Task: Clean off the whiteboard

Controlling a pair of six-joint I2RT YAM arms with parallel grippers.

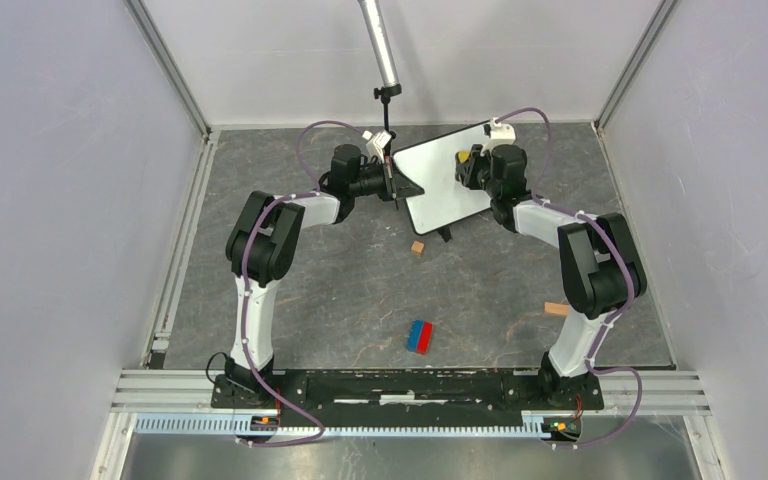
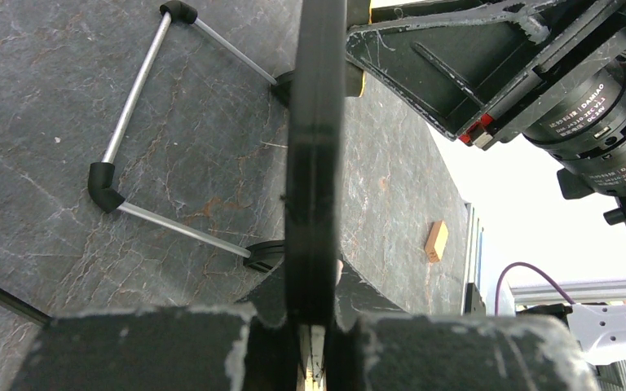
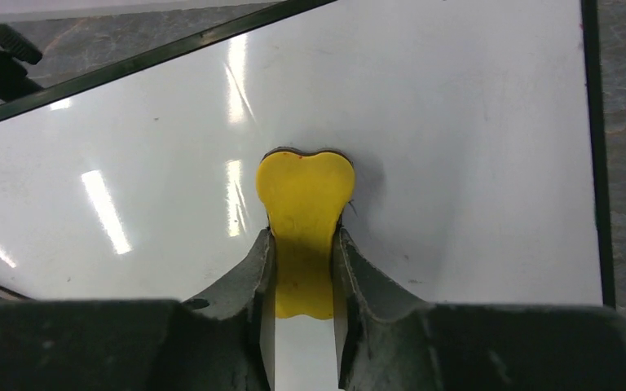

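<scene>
Nearest the arm bases, a red-and-blue block (image 1: 420,336) lies on the grey table (image 1: 340,290), with a tan wooden piece (image 1: 556,309) off to the right and a small wooden cube (image 1: 417,247) just in front of the whiteboard (image 1: 438,195). The whiteboard sits tilted at the far middle of the table. Its black-framed left edge is clamped in the left gripper (image 1: 392,183), and the right gripper (image 3: 303,244) is closed on a yellow eraser (image 3: 304,187) that lies against the glossy white face. Past the board's edge, the label on the right arm's motor (image 2: 595,122) reads "DAMIAO".
</scene>
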